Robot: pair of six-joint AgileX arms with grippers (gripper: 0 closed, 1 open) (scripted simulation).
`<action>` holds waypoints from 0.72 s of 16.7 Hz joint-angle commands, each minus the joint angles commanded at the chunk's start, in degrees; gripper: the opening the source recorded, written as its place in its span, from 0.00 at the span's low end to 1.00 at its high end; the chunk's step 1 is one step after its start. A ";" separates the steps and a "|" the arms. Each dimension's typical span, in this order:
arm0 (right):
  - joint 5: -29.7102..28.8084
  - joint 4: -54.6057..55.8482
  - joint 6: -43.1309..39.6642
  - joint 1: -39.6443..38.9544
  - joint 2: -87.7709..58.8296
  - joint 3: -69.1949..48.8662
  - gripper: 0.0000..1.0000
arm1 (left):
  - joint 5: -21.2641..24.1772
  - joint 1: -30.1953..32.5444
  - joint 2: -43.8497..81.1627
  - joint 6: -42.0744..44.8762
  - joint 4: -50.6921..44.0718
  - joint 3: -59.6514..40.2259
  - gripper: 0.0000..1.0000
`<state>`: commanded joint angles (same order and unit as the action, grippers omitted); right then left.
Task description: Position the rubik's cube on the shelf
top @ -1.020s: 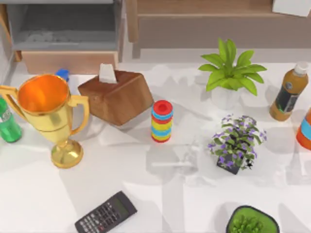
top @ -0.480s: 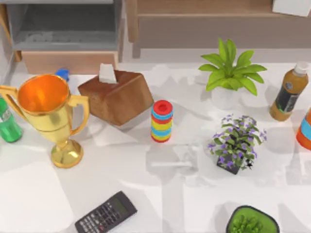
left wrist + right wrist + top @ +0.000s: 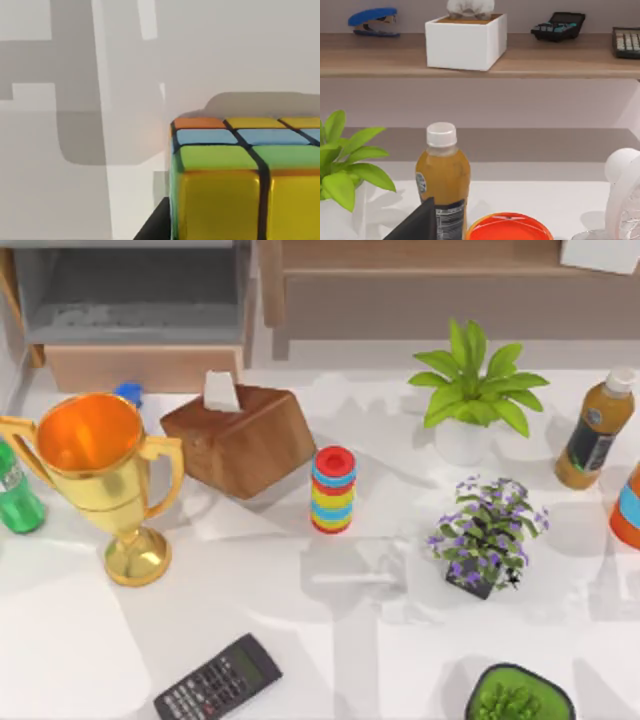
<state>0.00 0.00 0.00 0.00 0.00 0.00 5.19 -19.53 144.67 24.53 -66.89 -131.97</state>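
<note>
White table, rubik's cube close before left gripper, gripper state unclear; tissues in white box on shelf.

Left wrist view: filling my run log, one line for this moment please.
tiled multicoloured rubik's cube | close before left wrist camera | light-brown wooden shelf | cube not there

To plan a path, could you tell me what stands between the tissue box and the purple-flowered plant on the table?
In the top view, the ring stack stands between the tissue box and the purple-flowered plant; the rest of that stretch is bare table.

Bright even light, soft blocky shadows
</note>
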 joint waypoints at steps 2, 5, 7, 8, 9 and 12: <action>0.00 0.00 0.00 0.00 0.00 0.00 1.00 | 0.00 0.00 0.00 0.00 0.00 0.00 0.10; 0.00 0.00 0.00 0.00 0.00 0.00 1.00 | 0.00 0.00 0.00 0.00 0.00 0.00 0.00; 0.00 0.00 0.00 0.00 0.00 0.00 1.00 | 0.00 0.00 0.00 0.00 0.00 0.00 0.00; 0.00 0.00 0.00 0.00 0.00 0.00 1.00 | 0.00 0.00 0.00 0.00 0.00 0.00 0.00; 0.00 0.00 0.00 0.00 0.00 0.00 1.00 | 0.00 0.00 0.00 0.00 0.00 0.00 0.00; 0.00 0.00 0.00 0.00 0.00 0.00 1.00 | -0.01 -0.19 -0.06 0.09 -0.01 0.04 0.00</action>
<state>0.00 0.00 0.00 0.00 0.00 0.00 5.18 -19.72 144.61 24.62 -66.89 -131.93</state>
